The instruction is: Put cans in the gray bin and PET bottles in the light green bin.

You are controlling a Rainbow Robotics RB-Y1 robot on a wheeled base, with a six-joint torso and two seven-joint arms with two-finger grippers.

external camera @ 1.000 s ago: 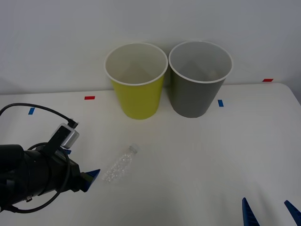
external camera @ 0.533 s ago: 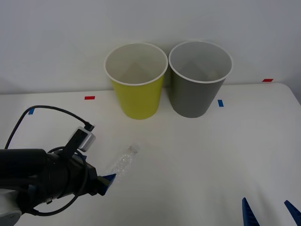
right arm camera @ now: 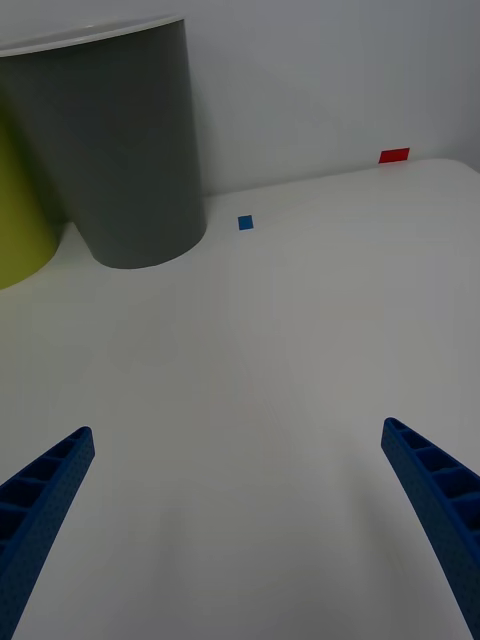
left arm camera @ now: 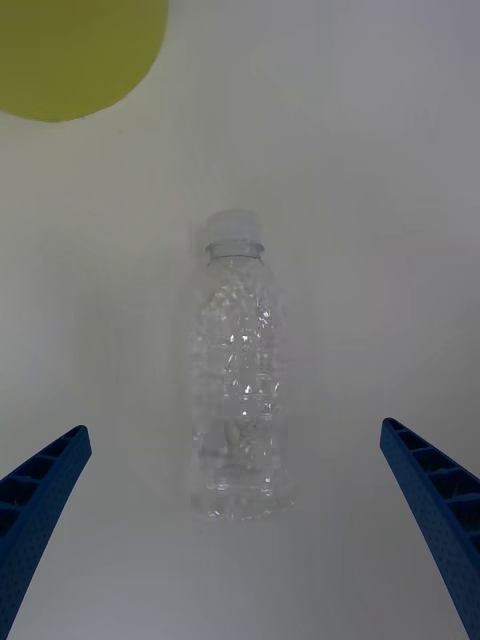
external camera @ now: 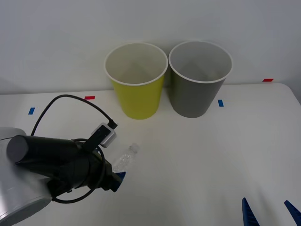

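Front view: white table [external camera: 197, 155], with two tall tapered bins standing side by side at its far edge against the wall, just beside each other. Light green bin [external camera: 137, 94], lime with a white rim and whitish inside, on my left; gray bin [external camera: 197, 92], dark gray with a white rim and pale inside, on my right. Small red and blue tape marks lie on the table near the bins.

My left arm, black with a looping cable, reaches in low from the left; my left gripper [external camera: 117, 178] sits at the base end of the PET bottle [external camera: 124, 159]. My right gripper [external camera: 270, 214] rests at the near right table edge, fingers spread apart and holding nothing, well apart from the bottle.

Left wrist view: the PET bottle [left arm camera: 238, 380] lies flat on the table between my two spread blue ribbed fingers [left arm camera: 40, 500], touching neither. Clear, unlabelled, diamond-crinkled body; pale cap pointing toward the light green bin [left arm camera: 75, 50].

Right wrist view: my right gripper [right arm camera: 240, 520] hovers open over bare table, the gray bin [right arm camera: 110, 150] beyond.
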